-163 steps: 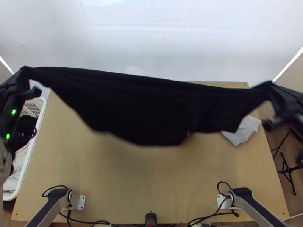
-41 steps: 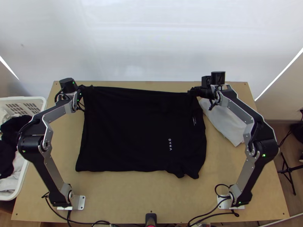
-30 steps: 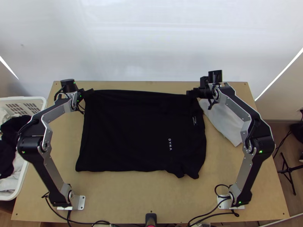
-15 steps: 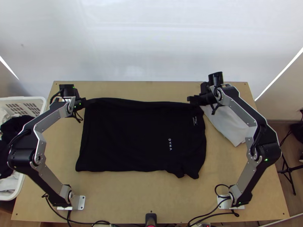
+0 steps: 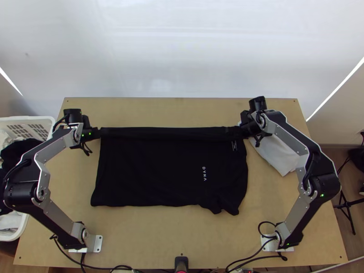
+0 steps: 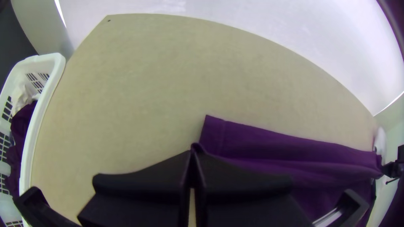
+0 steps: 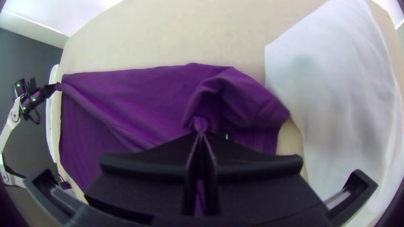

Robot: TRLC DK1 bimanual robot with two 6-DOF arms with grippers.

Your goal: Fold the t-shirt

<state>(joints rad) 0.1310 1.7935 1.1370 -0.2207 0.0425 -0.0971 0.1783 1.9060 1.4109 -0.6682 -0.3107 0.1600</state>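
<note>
Matt cloth t-shirt (image 5: 154, 175) on smooth wooden table (image 5: 150, 232)

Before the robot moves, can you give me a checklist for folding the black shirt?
1. Left claw pinching the shirt: ok.
2. Right claw pinching it too: ok.
3. Shirt's near edge straight: not ok, it juts out toward the right end.
4. White cloth well away from the shirt: not ok, it's right beside it.
5. No wrinkles hidden underneath: cannot tell.
</note>
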